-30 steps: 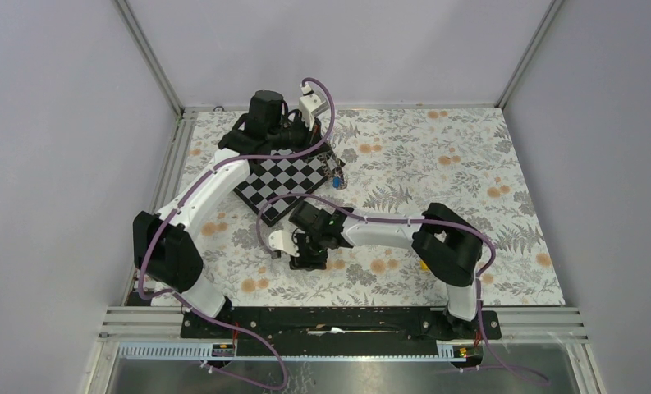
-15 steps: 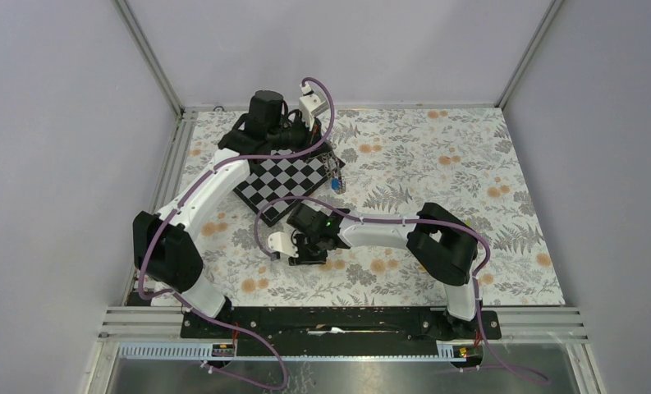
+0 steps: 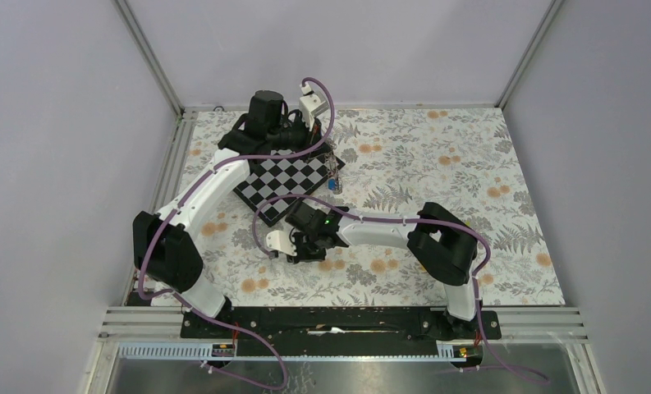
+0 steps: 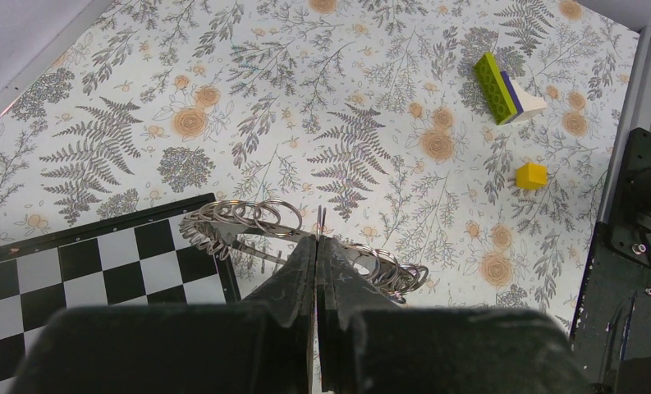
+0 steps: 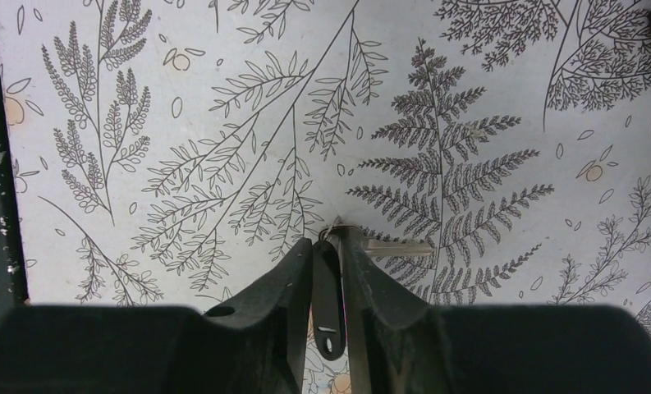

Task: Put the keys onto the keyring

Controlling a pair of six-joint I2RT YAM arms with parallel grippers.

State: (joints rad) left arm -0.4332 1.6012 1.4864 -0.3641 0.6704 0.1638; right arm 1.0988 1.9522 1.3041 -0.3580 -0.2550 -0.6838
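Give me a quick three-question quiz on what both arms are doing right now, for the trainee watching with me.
1. True or false: the left fingers stand wide open.
2. What sits between the right fingers? A: a coin. B: the black key. C: nothing.
3. In the left wrist view, what colour is the cube lying near the purple-and-lime stick?

Key:
1. False. They are shut on the keyring.
2. B.
3. Yellow.
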